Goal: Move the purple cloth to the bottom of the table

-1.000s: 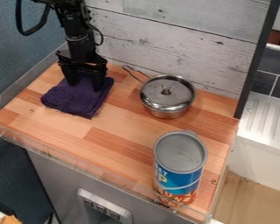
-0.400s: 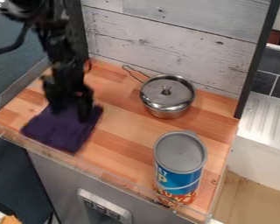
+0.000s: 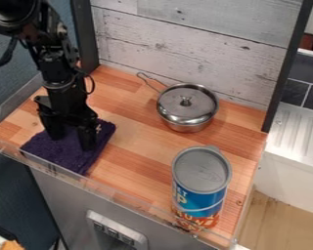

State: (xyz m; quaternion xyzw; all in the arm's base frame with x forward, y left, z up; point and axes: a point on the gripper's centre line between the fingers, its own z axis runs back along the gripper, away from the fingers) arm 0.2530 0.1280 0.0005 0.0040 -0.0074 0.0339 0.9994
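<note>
Purple cloth (image 3: 62, 155) has shifted frontward, under the claw (image 3: 72, 143), whose fingers stand apart.

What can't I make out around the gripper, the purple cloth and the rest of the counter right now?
All in the camera view:
- The patch of purple cloth behind the gripper, hidden by its fingers; whether the fingertips pinch any fabric is unclear.
- The inside of the pot, covered by its lid.
- The far side of the can, hidden by its own body.
- The orange thing at lower left, cut off by the bottom edge.
</note>
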